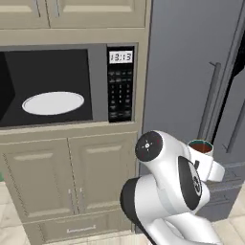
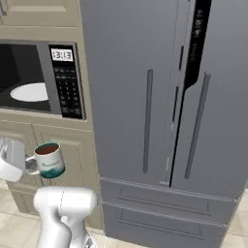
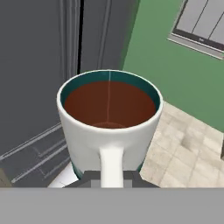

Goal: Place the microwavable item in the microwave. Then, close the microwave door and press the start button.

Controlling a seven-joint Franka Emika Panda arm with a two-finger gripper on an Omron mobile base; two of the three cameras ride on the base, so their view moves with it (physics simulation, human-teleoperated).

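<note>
The gripper is clamped on the handle of the mug, held upright in the air before the grey refrigerator. Left base view shows the microwave open, turntable plate bare.

Both base views share the microwave; hand view hugs the mug.

Arm: glossy white rounded shells, black bands at the joints. Round dark joint cap with small red marks. Oval black side panel bearing pale markings.
</note>
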